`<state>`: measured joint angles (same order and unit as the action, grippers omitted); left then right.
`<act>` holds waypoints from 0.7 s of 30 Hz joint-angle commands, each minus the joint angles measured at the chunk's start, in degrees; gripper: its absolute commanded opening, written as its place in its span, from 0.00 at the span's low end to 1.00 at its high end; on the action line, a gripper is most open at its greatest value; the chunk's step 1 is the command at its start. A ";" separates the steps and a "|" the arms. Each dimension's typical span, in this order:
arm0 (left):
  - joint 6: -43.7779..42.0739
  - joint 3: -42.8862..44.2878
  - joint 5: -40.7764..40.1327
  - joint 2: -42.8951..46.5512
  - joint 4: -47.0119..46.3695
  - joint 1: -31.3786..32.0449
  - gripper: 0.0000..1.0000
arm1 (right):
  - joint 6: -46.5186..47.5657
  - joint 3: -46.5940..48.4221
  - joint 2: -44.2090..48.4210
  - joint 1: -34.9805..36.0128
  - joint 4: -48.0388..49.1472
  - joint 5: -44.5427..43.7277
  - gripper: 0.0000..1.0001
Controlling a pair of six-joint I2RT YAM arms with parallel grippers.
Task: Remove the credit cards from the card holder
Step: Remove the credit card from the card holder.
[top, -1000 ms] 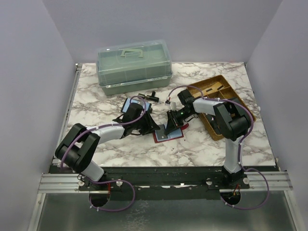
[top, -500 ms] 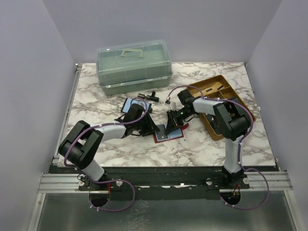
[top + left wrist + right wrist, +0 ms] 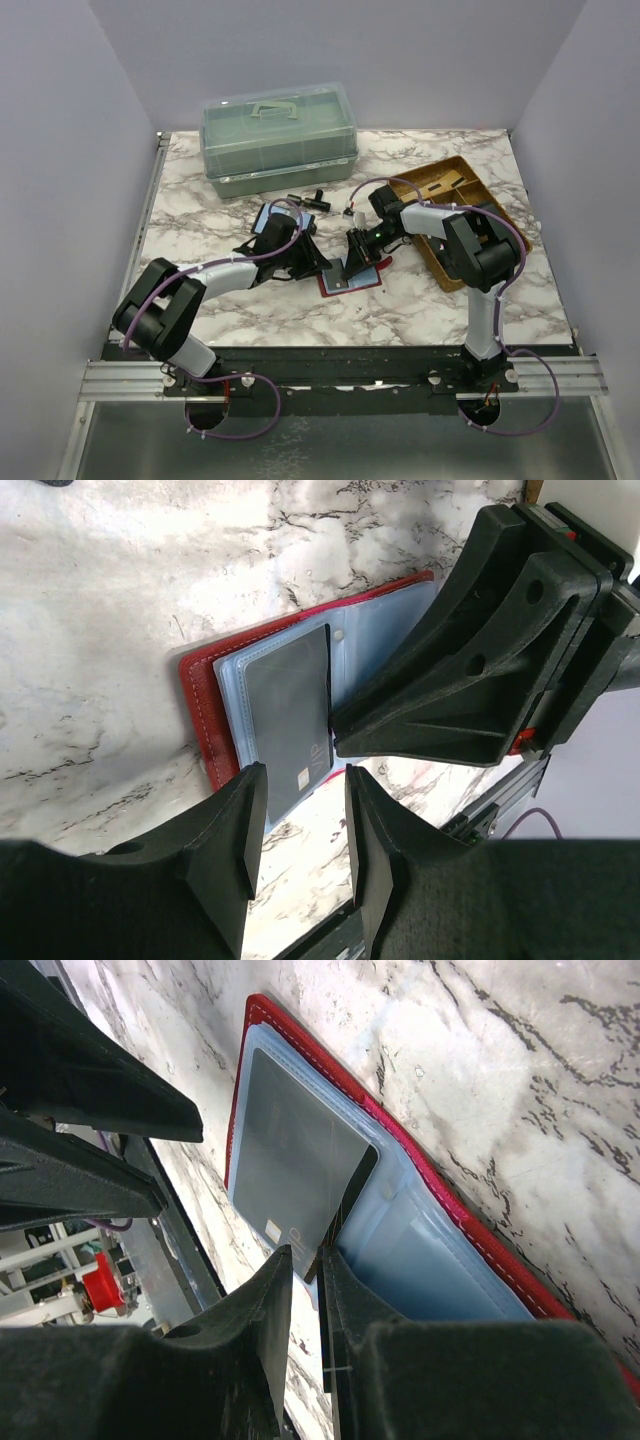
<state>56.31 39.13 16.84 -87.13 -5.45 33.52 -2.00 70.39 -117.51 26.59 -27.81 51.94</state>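
**Top external view:** taken from high above the near edge of the table (image 3: 400,310), facing forward and down. The whole tabletop is framed from afar, and the card holder (image 3: 350,278) is seen small near its centre.

**Left wrist view:** taken close behind the left gripper (image 3: 300,782), facing down along its fingers onto the open card holder. The right gripper (image 3: 342,730) is seen reaching in from the right.

**Right wrist view:** taken closer still, facing the same holder from the opposite side.

The open card holder is shared by all three views. In each wrist view the other arm's gripper is also included.
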 commanded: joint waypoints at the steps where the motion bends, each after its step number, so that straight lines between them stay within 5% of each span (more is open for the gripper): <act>1: -0.14 0.48 0.33 -1.07 -0.51 0.39 0.42 | 0.51 0.80 -1.84 0.87 -0.85 -2.59 0.23; 21: 0.96 0.05 4.51 -6.05 -5.41 0.50 0.39 | 0.75 0.76 -2.01 1.10 -0.95 -2.59 0.23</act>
<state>56.58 39.13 18.61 -91.88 -8.01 33.52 -1.98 70.57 -117.58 26.68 -28.01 51.90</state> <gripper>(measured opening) 0.409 0.231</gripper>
